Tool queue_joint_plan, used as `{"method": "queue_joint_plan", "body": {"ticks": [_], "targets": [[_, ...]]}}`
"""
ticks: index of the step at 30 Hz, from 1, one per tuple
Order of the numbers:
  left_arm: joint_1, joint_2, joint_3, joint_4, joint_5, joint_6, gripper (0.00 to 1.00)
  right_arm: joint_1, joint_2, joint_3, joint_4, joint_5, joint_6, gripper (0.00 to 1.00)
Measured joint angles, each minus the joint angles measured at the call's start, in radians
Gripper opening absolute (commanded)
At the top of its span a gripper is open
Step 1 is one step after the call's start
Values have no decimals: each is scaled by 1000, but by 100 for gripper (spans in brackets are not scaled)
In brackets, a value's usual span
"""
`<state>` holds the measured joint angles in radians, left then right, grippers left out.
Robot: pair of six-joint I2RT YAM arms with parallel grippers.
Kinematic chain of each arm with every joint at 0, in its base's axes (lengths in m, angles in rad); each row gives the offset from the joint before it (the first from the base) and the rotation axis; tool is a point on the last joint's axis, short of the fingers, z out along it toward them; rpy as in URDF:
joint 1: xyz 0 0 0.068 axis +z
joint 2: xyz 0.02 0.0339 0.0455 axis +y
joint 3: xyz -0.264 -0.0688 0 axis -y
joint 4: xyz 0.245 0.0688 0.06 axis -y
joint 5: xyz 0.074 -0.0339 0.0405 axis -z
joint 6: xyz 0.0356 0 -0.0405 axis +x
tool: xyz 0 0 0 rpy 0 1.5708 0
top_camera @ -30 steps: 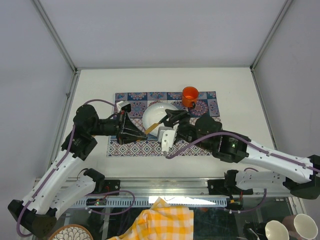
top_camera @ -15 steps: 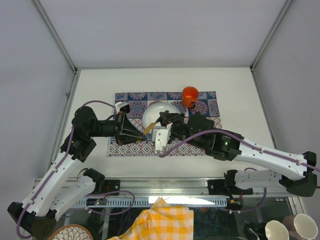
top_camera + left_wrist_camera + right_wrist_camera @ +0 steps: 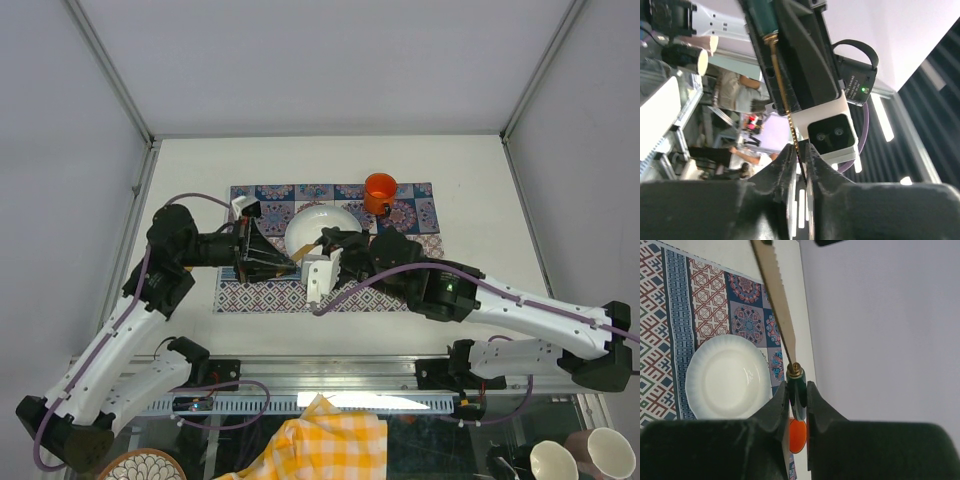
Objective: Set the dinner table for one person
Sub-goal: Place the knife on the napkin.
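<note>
Dinner table (image 3: 330,165): hard, flat and likely heavy; it lay under everything, with bare room far, left and right up to its rails (image 3: 140,190).
Cloth (image 3: 265,193): lay mid-table, holding the plate (image 3: 310,222).
Left claw (image 3: 801,165): pinched the knife (image 3: 774,290) blade.
Right claw (image 3: 797,390): clamped round its green handle, likely the safest hold.
</note>
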<state>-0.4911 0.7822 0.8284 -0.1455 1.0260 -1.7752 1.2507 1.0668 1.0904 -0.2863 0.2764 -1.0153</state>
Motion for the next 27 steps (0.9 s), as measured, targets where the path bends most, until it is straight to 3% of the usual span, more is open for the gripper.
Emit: {"method": "queue_joint_plan", "body": {"ticks": [5, 10, 16, 20, 24, 27], "targets": [[0, 35, 82, -6, -14, 80, 50, 3, -10, 0, 22, 23, 26, 0], [0, 40, 142, -11, -29, 122, 59, 3, -33, 0, 65, 51, 29, 0], [0, 55, 194, -88, -51, 187, 56, 3, -35, 0, 81, 70, 29, 0], [2, 127, 371, -266, -136, 350, 55, 1, -35, 0, 83, 93, 42, 0], [2, 198, 627, -503, -382, 581, 55, -14, -40, 0, 91, 129, 102, 0], [2, 177, 731, -607, -689, 682, 43, -36, -50, 0, 80, 140, 169, 0]]}}
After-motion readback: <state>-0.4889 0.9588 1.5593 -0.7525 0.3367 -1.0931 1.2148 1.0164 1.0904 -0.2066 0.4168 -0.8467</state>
